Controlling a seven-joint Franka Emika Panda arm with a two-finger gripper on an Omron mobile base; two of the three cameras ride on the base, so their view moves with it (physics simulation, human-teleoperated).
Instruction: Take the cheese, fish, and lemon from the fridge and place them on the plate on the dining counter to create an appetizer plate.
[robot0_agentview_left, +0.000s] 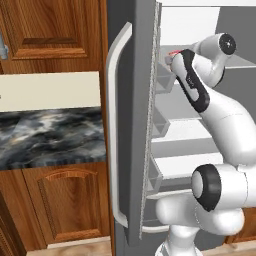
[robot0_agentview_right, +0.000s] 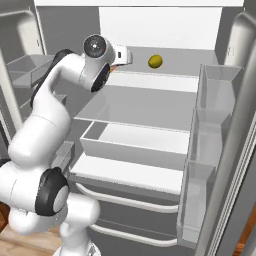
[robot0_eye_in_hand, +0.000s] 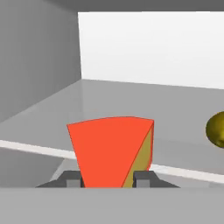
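The fridge (robot0_agentview_right: 150, 105) stands open, and my arm reaches onto its top shelf (robot0_eye_in_hand: 109, 100). The cheese (robot0_eye_in_hand: 109, 148), an orange wedge with a yellow side face, sits upright between my fingertips (robot0_eye_in_hand: 72, 178). My gripper (robot0_eye_in_hand: 108, 179) is shut on it, one finger against each side. A sliver of the cheese (robot0_agentview_left: 174, 52) peeks out beside the hand in the left base view. The lemon (robot0_agentview_right: 155, 61) lies on the same shelf, to the right of the hand (robot0_agentview_right: 121, 55) and apart from it; the lemon (robot0_eye_in_hand: 216, 130) is cut by the hand view's right edge. Fish, plate and dining counter are out of view.
The left fridge door (robot0_agentview_left: 130, 125), with its long curved handle (robot0_agentview_left: 114, 140), stands close beside my arm. Door bins (robot0_agentview_right: 210, 125) line the right door. A white drawer (robot0_agentview_right: 135, 145) sits below the shelves. A marbled countertop (robot0_agentview_left: 50, 135) over wood cabinets lies left of the fridge.
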